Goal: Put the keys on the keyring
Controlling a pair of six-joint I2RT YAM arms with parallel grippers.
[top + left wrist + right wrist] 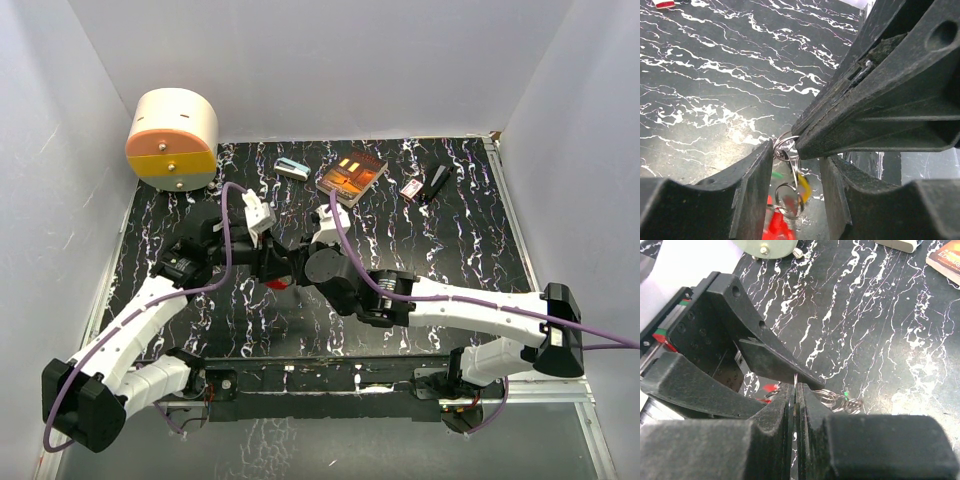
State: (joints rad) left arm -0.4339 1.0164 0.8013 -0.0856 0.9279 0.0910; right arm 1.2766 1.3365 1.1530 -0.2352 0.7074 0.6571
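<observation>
Both grippers meet over the middle of the black marbled table (450, 240). My right gripper (795, 390) is shut on a thin wire loop of the keyring (827, 397), and its black fingers (880, 100) reach in from the upper right of the left wrist view. From the keyring (782, 145) hang small steel rings carrying the keys: a yellow head (804, 185), a red one (779, 225) and a green one (776, 175). My left gripper (799, 155) stands open, one finger on each side of the hanging cluster. The top view shows only the red key (283, 284) under the grippers.
A round cream-and-orange container (172, 140) stands at the back left. Along the back edge lie a teal-and-white box (291, 168), a book (351, 175), a red-and-white box (411, 188) and a black object (437, 182). White walls enclose the table.
</observation>
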